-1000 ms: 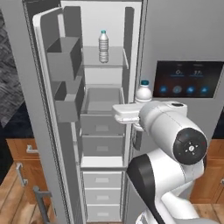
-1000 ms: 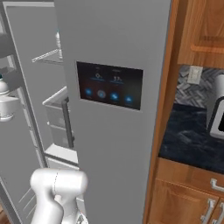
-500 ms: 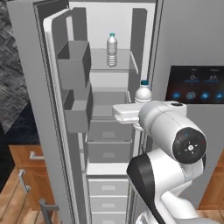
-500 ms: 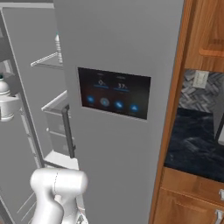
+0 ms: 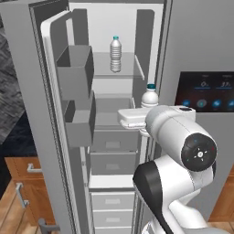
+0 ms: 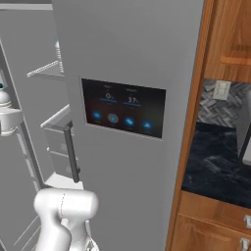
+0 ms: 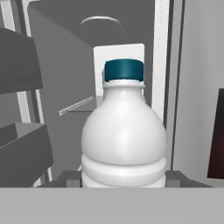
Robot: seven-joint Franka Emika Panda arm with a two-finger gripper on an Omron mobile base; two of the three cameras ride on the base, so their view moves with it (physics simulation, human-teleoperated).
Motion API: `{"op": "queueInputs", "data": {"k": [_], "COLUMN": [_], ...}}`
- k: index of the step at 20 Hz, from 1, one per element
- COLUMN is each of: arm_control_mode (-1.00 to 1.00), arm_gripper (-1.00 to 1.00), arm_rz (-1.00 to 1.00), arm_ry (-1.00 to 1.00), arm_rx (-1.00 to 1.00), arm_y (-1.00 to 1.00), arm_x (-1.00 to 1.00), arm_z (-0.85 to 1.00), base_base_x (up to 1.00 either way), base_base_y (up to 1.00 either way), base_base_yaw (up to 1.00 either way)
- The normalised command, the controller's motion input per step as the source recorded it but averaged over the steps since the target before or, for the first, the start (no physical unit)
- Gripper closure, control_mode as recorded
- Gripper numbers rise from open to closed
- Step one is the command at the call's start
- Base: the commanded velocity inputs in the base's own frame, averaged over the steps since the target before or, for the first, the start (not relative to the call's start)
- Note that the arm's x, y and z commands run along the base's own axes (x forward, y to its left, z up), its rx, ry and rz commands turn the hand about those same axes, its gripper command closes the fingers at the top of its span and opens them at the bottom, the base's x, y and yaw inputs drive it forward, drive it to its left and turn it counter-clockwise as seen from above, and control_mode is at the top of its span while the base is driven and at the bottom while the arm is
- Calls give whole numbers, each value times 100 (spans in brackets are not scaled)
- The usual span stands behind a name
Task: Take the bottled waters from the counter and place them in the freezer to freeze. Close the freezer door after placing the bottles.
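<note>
— Where's the second bottle [image 7: 124, 135] right now?

— In my gripper [image 7: 124, 180], upright, cap up. On the hand view it sits dead centre, with the finger tips showing at either side of its base, closed against it as far as I can judge. I'm carrying it upright so it can go straight down onto a shelf without tipping.

— And the other one?

— The first bottle [image 5: 116, 54] is standing on the glass shelf [image 5: 103, 75] high in the freezer [image 5: 114, 114], toward the front. That's half the job done, I'd say.

— How close are you to the opening?

— From the left base view the held bottle is just at the freezer's right edge, level with the space under that glass shelf, above the grey drawers [image 5: 113, 139]. The freezer door [image 5: 34, 114] is swung wide to the left, bins [image 5: 75, 71] facing in — it has to stay that way until this bottle is in.

— Anything the right base view gives you?

— It shows the touchscreen door [image 6: 125, 108] and the dark counter [image 6: 215, 169] beyond it, off to the right. The bottle is barely there at the left edge. The hand view is what tells me the grip is square.
</note>
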Motion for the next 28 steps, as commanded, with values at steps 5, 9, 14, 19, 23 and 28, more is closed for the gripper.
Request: {"op": "queueInputs", "data": {"k": [5,9,14,19,23,28], "arm_control_mode": [100,100,100,100,-100,-100], "arm_gripper": [100,100,100,100,100,100], "arm_rz": [0,0,0,0,-5,-2], "arm_ry": [0,0,0,0,-8,-4], "arm_rx": [0,0,0,0,1,4], "arm_y": [0,0,0,0,0,0], "arm_x": [0,0,0,0,17,37], "arm_z": [0,0,0,0,-36,-51], "base_base_x": [41,19,5,6,0,0], "base_base_y": [17,11,2,3,0,0], "base_base_yaw": [-6,-1,0,0,0,0]}}
